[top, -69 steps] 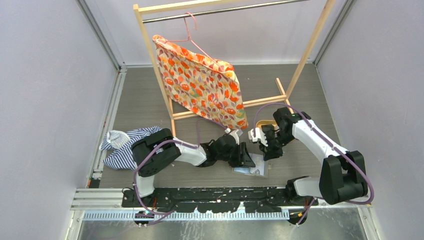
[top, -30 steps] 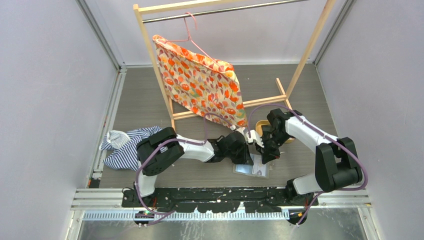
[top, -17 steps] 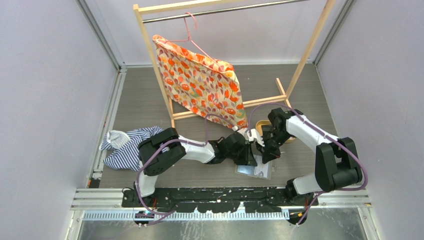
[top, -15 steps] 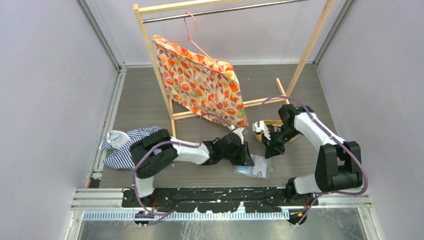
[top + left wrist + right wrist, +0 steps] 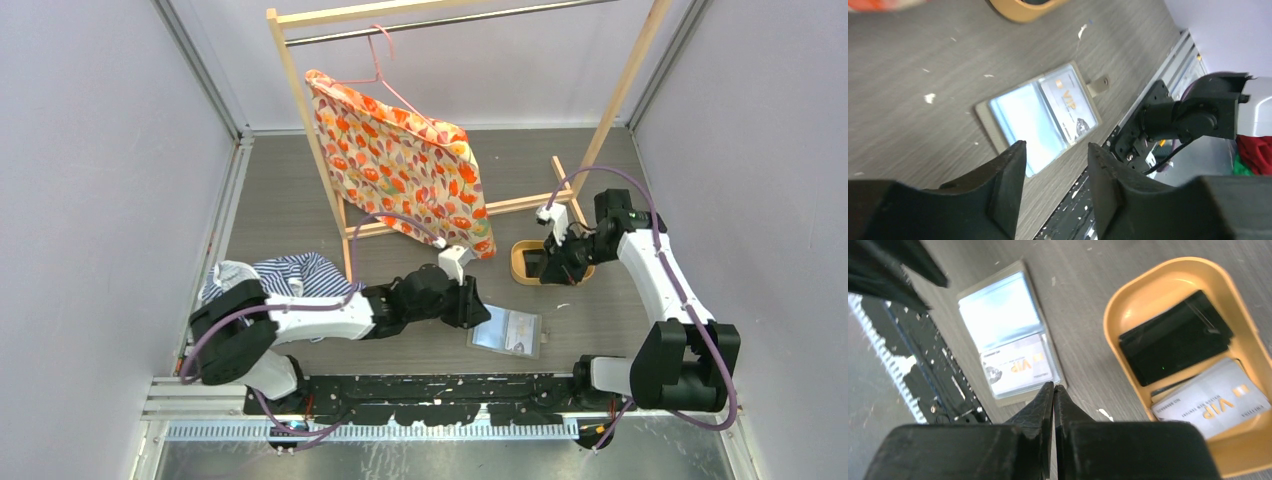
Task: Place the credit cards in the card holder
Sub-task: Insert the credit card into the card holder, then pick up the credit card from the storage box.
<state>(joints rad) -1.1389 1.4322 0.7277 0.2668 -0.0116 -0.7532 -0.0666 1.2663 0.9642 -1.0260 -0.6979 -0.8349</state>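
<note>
Since half a second ago both my arms have moved away from the card holder (image 5: 505, 330). My right claw (image 5: 1053, 388) went back above the tan tray (image 5: 1128, 287), and my left claw (image 5: 1055, 167) drew back to the left, so the holder is now uncovered. It lies spread open and flat on the table, near my bases. One white VIP card (image 5: 1020, 367) is already in the sleeve next to the snap tab, and the other sleeve looks empty.

My right claw is closed, its fingers pressed together with nothing between them. My left claw is open and empty, hovering just beside the holder.

In the tray I see a black card (image 5: 1175, 337) and a second VIP card (image 5: 1208, 395). The black one seems to lie beside the pale one. I cannot tell whether more cards are hidden under them.

I judge these cards to be light, thin, stiff and smooth. A card lying flat gives my fingers little to catch, and they may slip off. It seems better to open my right claw and pinch the black card at a short edge, where it leans up on the tray wall. The holder is also light, with soft sleeves, so my left claw should probably steady it.
</note>
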